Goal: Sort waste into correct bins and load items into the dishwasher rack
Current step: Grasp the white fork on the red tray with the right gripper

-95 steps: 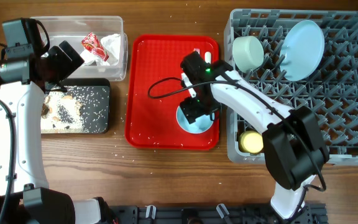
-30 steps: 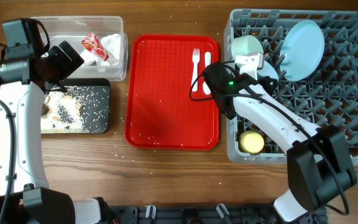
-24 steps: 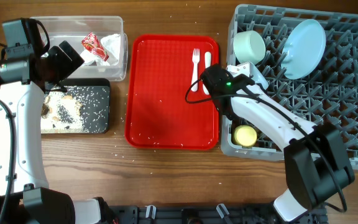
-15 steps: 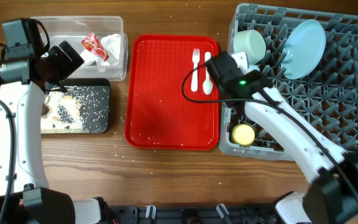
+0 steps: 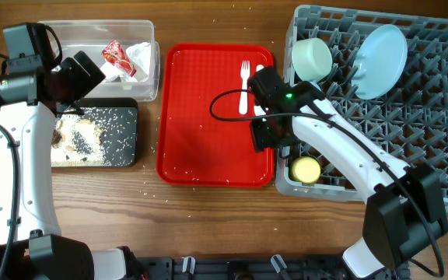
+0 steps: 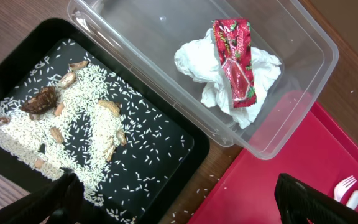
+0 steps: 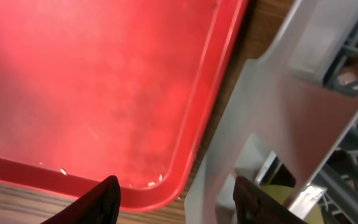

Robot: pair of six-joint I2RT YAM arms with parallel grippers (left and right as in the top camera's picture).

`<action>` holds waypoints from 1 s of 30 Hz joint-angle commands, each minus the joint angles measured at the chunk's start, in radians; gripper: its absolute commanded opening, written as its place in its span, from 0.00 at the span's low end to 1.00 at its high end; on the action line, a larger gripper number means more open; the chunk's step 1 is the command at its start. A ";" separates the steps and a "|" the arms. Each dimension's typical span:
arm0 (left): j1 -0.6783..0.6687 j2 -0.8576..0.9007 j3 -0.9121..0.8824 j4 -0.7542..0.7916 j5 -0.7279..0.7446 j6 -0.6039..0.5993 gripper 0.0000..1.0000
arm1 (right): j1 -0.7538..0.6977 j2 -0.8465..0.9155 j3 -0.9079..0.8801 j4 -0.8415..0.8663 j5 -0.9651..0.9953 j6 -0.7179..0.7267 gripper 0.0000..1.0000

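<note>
The grey dishwasher rack [image 5: 411, 155] at the right holds the light blue plate [image 5: 379, 50], the pale green-white bowl [image 5: 312, 61] and the yellow cup [image 5: 306, 169]. The pale blue bowl is hidden. The white fork [image 5: 245, 78] lies on the red tray [image 5: 201, 117], with the spoon [image 5: 259, 70] mostly under my right arm. My right gripper [image 5: 267, 136] [image 7: 179, 205] is open and empty over the tray's right edge, next to the rack wall [image 7: 278, 93]. The clear tub [image 5: 68, 35] holds the wrapper [image 6: 235, 53] and the napkin [image 6: 210, 78]. The black tray [image 6: 154, 155] holds rice scraps [image 6: 55, 118]. My left gripper [image 6: 179, 205] is open and empty.
Loose rice grains lie on the wood between the black tray and the red tray [image 6: 291, 168] and along the table's front. The yellow cup [image 7: 277, 186] shows through the rack's wall. The fork's tines [image 6: 347, 185] show at the edge of the left wrist view.
The right gripper held the pale blue bowl on the red tray, went into the rack, and has come back empty over the tray's right edge. The rack shifted slightly. The left arm has not moved.
</note>
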 commanded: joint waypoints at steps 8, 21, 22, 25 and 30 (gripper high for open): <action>0.003 -0.001 0.007 0.002 0.001 -0.002 1.00 | -0.006 0.005 0.053 0.100 0.018 0.020 0.66; 0.003 -0.001 0.007 0.002 0.001 -0.002 1.00 | -0.098 0.541 0.681 0.027 -0.053 0.107 0.56; 0.003 -0.001 0.007 0.002 0.001 -0.002 1.00 | -0.095 0.560 0.681 0.090 -0.027 0.133 0.53; 0.003 -0.001 0.007 0.002 0.001 -0.002 1.00 | -0.095 0.639 0.681 0.210 -0.009 0.157 0.46; 0.003 -0.001 0.007 0.002 0.001 -0.002 1.00 | -0.095 0.719 0.681 0.257 -0.023 0.219 0.40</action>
